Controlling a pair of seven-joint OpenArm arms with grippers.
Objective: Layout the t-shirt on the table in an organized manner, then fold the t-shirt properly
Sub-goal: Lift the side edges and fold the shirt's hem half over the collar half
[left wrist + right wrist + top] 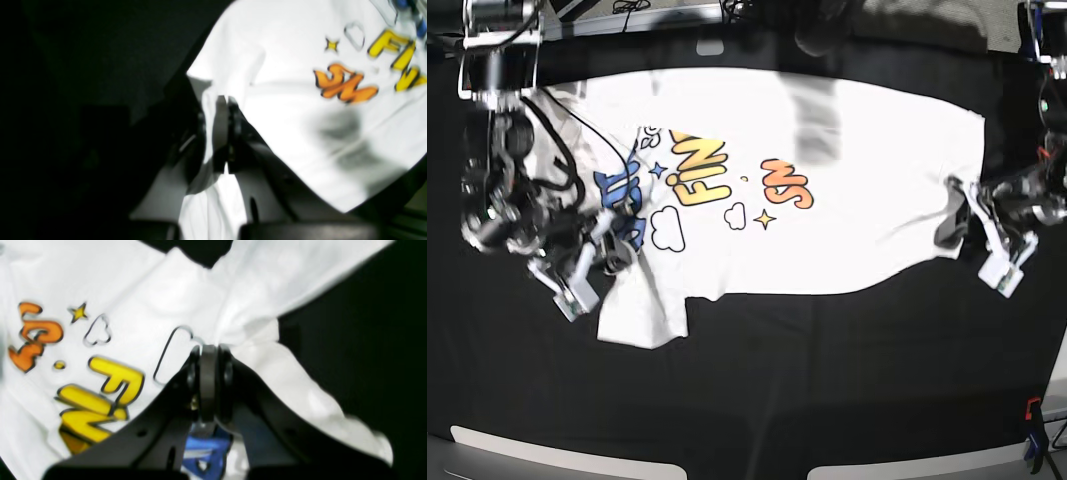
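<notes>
Cloth covers most of the far half of the table, a wide black-draped surface, and that cloth is the t-shirt, lying print side up and stretched sideways between the two arms. At the scene's left the right gripper reaches into the shirt's bunched end, where the fabric rumples and one sleeve hangs toward the near side; the right wrist view shows its jaws pressed together with white cloth drawn to a pucker at their tips, so it is holding the t-shirt there, just beside an outlined cloud and the yellow letters. Moving right, the printed blue letters sit partly folded under the crumple, then the yellow letters, a small cloud and star, and the orange letters, all lying flat. A grey shadow falls across the far part of the shirt past the print. Farther right the cloth is plain white and fairly smooth up to its edge, where the left gripper meets it; the left wrist view shows a strip of white fabric pinched between its narrow jaws, so it too grips the t-shirt. At the near right corner a red and blue clamp bites the table's edge.
</notes>
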